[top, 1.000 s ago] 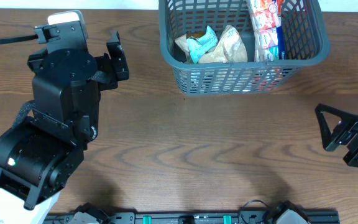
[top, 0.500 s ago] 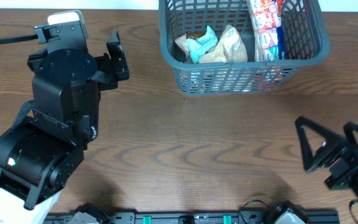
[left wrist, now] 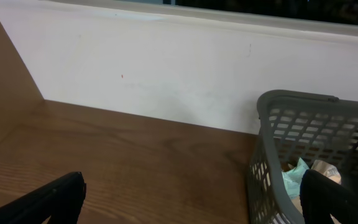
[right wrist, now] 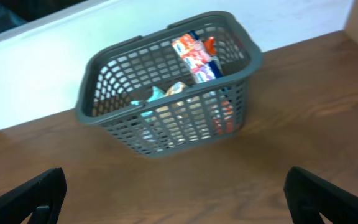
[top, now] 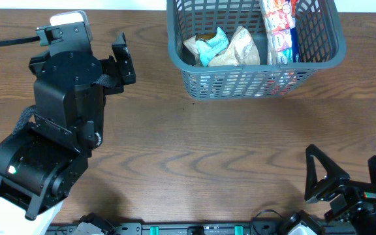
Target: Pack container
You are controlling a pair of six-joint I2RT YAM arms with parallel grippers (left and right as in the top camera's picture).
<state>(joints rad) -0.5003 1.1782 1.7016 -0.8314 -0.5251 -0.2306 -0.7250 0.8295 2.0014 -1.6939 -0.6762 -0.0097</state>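
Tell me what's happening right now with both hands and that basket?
Left hand open, empty, left of the container. Right hand open, empty, near the table front edge. Container holds snack packets. Nothing in the way.

The container (top: 253,81), a dark grey-blue basket with lattice sides and a thick rim, is being supported upright by the table (top: 194,156), near its far edge. Snack packets (top: 230,47) are being held on its floor.

The container (top: 253,81) is matt grey-blue plastic. The table (top: 207,147) is brown wood with clear grain, smooth and slightly shiny. The snack packets (top: 211,44) look like crinkled glossy film.
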